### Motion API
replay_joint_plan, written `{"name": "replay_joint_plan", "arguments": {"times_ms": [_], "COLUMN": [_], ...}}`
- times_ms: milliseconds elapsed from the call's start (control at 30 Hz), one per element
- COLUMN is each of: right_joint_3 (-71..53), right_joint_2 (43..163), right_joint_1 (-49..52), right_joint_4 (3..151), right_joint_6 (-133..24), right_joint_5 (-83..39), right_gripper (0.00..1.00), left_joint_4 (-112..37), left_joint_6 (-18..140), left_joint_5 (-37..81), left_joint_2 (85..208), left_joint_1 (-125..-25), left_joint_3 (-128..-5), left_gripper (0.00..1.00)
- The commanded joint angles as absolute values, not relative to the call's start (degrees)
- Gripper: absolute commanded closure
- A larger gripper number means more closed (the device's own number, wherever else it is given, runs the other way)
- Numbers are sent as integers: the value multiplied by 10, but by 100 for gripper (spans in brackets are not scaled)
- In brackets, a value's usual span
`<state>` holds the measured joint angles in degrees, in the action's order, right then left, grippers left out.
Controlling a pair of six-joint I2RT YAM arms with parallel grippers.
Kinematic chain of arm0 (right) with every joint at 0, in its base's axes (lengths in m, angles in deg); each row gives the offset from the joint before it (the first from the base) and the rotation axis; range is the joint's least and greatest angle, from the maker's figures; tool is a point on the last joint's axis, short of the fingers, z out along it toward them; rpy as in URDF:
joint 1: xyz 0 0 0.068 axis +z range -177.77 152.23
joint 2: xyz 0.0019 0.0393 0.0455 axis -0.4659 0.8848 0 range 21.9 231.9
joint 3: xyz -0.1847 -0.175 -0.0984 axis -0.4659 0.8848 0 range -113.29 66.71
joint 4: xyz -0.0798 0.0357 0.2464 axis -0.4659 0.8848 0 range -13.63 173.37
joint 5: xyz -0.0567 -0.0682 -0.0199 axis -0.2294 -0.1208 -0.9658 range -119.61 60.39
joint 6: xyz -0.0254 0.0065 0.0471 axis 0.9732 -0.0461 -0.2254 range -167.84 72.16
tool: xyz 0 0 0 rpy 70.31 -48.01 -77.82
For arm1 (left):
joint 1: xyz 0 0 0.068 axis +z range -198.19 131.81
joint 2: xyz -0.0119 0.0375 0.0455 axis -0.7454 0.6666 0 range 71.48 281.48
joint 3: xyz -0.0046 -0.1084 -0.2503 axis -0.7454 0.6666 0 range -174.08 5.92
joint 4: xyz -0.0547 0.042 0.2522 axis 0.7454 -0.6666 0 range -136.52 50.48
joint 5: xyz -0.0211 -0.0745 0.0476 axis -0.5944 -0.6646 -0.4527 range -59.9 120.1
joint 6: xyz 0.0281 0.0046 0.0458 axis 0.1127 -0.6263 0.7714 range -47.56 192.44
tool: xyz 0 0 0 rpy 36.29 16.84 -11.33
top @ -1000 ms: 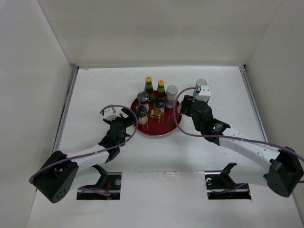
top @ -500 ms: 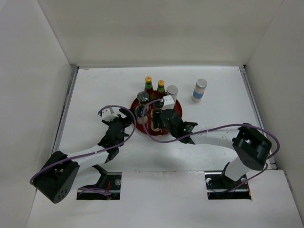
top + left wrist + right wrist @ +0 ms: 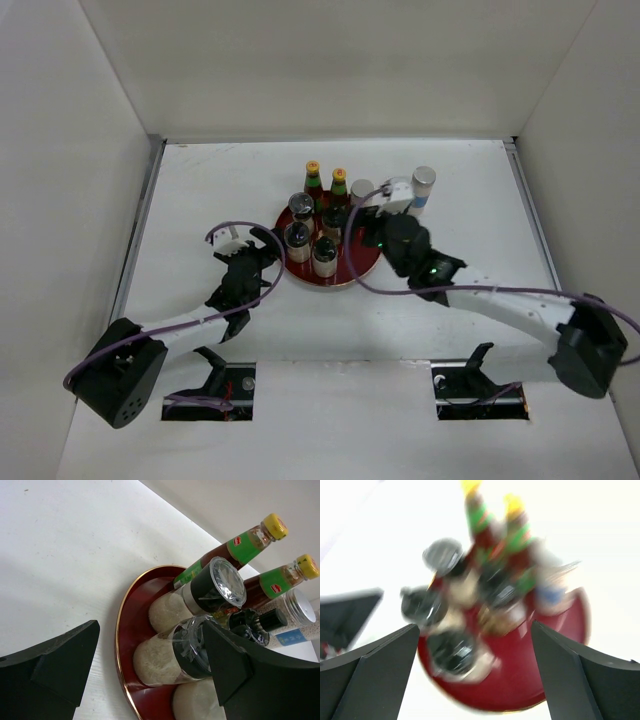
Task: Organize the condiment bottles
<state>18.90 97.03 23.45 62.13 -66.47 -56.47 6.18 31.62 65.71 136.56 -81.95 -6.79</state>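
1. The lone shaker point(image 3: 423, 186) stands upright on the table point(image 3: 220, 190), its long axis vertical. It is off the red tray point(image 3: 129, 625), near the tray's right side.
2. The right gripper point(image 3: 475, 629) hangs over the right part of the tray. The lone shaker is just beside it, to its right and a little farther back. Its wrist camera faces the tray, so I judge it must swing away from the tray to meet that shaker.
3. The right arm is much the nearer. The left gripper point(image 3: 150, 627) sits low at the tray's left rim, with the whole tray between it and the lone shaker.
4. Right gripper: fingers spread wide with nothing between them, though its wrist view is blurred.
5. Left gripper: fingers well apart, gripping nothing. The tray rim and a jar lie just ahead.
6. Count: 2 sauce bottles point(image 3: 313, 178) at the tray's back. There are 2 shakers, the lone shaker and 1 tray shaker point(image 3: 362, 190). 3 jars point(image 3: 210, 587) fill the tray's left half. A dark-capped thing point(image 3: 255, 625) seems to stand mid-tray, too hidden to name.
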Motion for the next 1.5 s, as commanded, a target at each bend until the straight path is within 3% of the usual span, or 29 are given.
{"name": "replay_joint_plan", "arguments": {"times_ms": [0,133,267,733,833,933,1000,1067,1200,1467], "right_joint_3": [208,149,63,-74,-77,-66,-58,-42,33,171], "right_joint_2": [899,960,1068,1243,1258,1253,1240,1213,1104,929], "right_joint_1": [131,-11,-72,-125,-123,-113,-109,-102,-67,43], "right_joint_4": [600,641,665,721,721,724,721,712,675,682], "right_joint_6": [-671,-672,-612,-622,-632,-642,-644,-646,-643,-682], "right_joint_5": [-584,-574,-582,-519,-517,-523,-535,-562,-612,-595], "right_gripper": [0,0,0,0,5,13,29,40,43,44], "left_joint_4": [94,94,94,94,93,92,94,93,94,89], "left_joint_6": [309,309,314,310,307,305,305,303,300,295], "left_joint_5": [653,652,659,670,667,668,671,668,675,690], "left_joint_2": [1359,1374,1360,1352,1350,1346,1352,1350,1344,1327], "left_joint_1": [-816,-816,-815,-794,-785,-785,-783,-782,-780,-774], "left_joint_3": [-63,-66,-61,-52,-51,-50,-50,-50,-46,-39], "left_gripper": [16,16,16,13,13,12,12,12,0,0]}}
